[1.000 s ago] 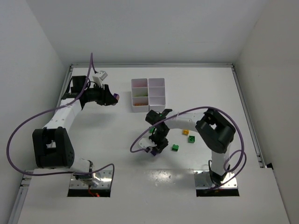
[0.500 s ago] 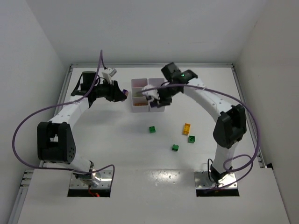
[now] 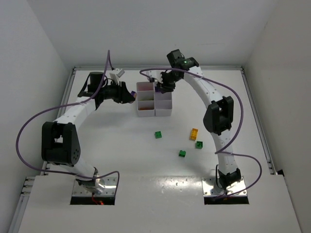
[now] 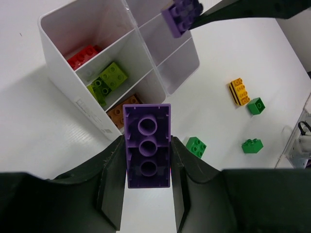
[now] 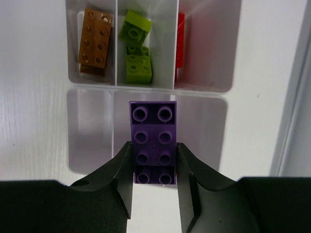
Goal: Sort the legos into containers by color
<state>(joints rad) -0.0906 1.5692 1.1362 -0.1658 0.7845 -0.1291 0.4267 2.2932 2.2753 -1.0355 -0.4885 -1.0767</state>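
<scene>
Well, over on the left, the left gripper (image 3: 127, 97) is clamped on a purple brick (image 4: 147, 145) and hangs just beside the containers (image 3: 146, 113), probably because the other arm occupies the spot. One row holds red, green and brownish pieces; the other looks bare. Above that bare row the right gripper (image 5: 153, 145) pinches a second purple brick (image 5: 153, 124), lined up over the middle cell for dropping. Further right, green legos (image 3: 158, 134) and an orange lego (image 3: 194, 133) lie loose on the table (image 3: 97, 145).
</scene>
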